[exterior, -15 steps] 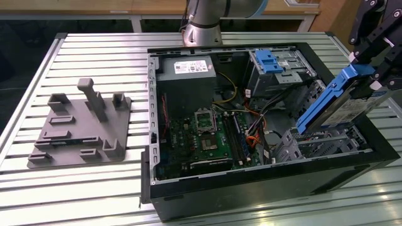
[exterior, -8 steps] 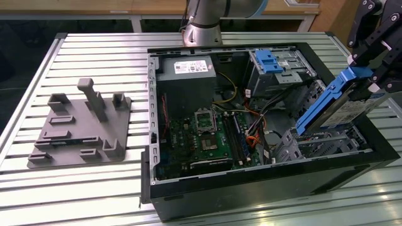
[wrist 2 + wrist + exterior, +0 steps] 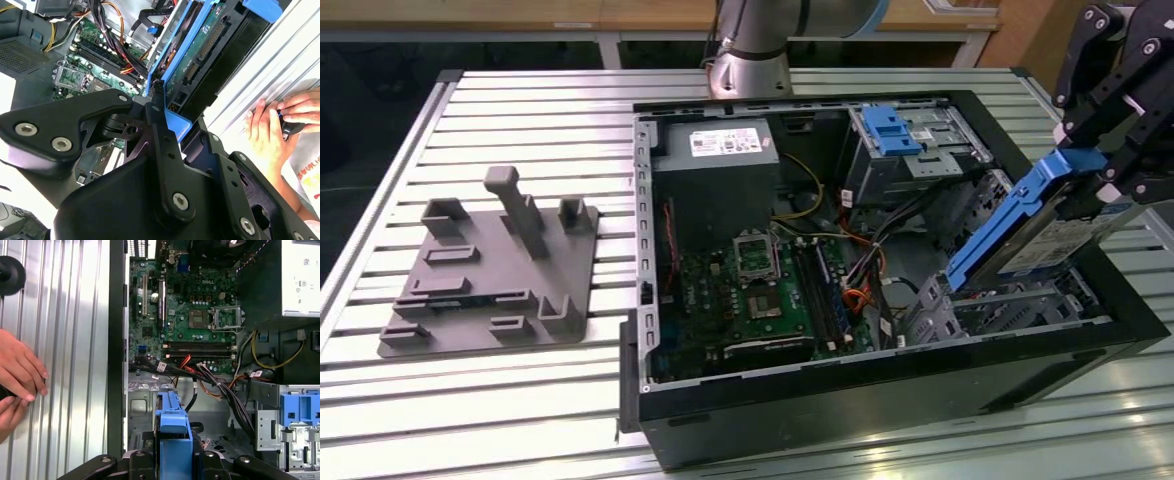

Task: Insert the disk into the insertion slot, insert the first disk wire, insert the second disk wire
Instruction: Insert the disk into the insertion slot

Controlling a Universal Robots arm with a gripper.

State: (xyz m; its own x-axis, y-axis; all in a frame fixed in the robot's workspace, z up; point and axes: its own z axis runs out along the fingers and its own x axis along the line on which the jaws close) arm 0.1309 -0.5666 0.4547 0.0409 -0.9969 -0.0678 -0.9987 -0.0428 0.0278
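Note:
My gripper [image 3: 1105, 180] is shut on the disk [image 3: 1047, 232], a silver drive in a bright blue bracket. It holds the disk steeply tilted above the near corner of the open computer case on the exterior view's right. The disk's lower end hangs just over the insertion slot [image 3: 1007, 308], a grey perforated cage. In the second wrist view the black fingers [image 3: 156, 107] clamp the blue bracket [image 3: 176, 56], and the disk's circuit side [image 3: 206, 44] faces the camera. The first wrist view has the bracket [image 3: 172, 426] rising from the gripper [image 3: 172, 462] over the cage floor [image 3: 142, 410].
A taller cage with a blue latch [image 3: 891, 130] stands at the case's back. A bundle of loose cables [image 3: 220, 385] crosses between the motherboard [image 3: 761, 290] and the cages. A grey fixture [image 3: 494, 265] lies on the exterior view's left. A person's hands [image 3: 270, 130] rest on the slatted table beside the case.

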